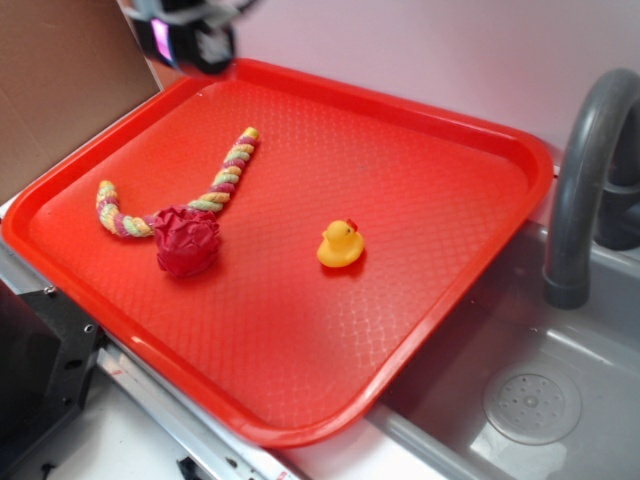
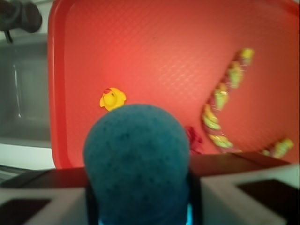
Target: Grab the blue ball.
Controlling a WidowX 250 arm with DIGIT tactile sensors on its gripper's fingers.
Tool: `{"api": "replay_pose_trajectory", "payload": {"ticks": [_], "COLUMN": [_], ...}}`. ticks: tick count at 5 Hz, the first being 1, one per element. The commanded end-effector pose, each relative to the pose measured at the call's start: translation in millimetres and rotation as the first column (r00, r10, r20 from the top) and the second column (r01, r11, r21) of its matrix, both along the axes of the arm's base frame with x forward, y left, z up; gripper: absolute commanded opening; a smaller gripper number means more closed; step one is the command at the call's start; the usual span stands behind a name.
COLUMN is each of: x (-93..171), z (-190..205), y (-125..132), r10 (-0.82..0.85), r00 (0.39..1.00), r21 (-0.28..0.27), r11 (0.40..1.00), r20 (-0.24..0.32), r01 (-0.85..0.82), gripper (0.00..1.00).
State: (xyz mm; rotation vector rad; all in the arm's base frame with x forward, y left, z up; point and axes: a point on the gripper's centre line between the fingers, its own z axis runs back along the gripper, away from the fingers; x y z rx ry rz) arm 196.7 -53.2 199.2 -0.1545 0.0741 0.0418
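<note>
Up close in the wrist view, the blue ball (image 2: 137,164) fills the lower centre of the picture, wedged between the gripper (image 2: 140,201) fingers, which are clamped on its sides, with the red tray (image 2: 140,56) far beneath it. In the exterior view the gripper (image 1: 190,35) shows only as a blurred dark shape at the tray's (image 1: 470,130) far left corner, and the ball cannot be seen there. On the tray lie a yellow rubber duck (image 1: 340,245) near the middle and a red ruffled ball (image 1: 187,241) to its left, next to a striped rope (image 1: 225,180). A grey sink (image 1: 530,400) with a faucet (image 1: 585,180) sits beside the tray.
</note>
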Motion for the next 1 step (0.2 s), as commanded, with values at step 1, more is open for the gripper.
{"api": "replay_pose_trajectory", "payload": {"ticks": [1], "x": [-8.9], "z": [13.2], "y": [21.5], "r10": [0.204], "r00": [0.977], "r21": [0.114], "r11": [0.971], "r20": [0.056], "r01": [-0.209], "gripper": [0.0]}}
